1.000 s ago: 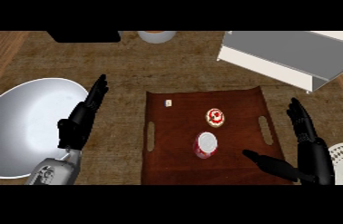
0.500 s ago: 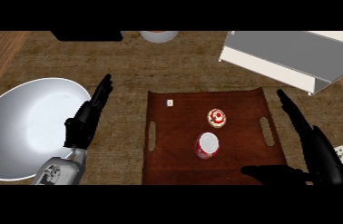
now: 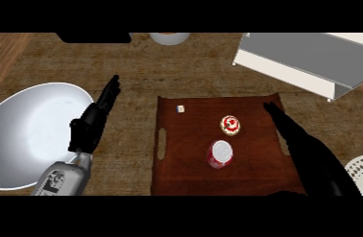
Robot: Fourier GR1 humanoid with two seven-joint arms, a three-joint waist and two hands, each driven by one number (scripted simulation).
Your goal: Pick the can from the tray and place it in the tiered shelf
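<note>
Standing at frame centre on the brown tray (image 3: pixel 248 178), the can (image 3: pixel 220 154) sits untouched; right hand (image 3: pixel 301 140) spread beside it, left hand (image 3: pixel 93 121) straight-fingered at left.

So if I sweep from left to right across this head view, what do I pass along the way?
White plate → left hand → brown tray → can → right hand; the grey tiered shelf sits farther back at the right.
</note>
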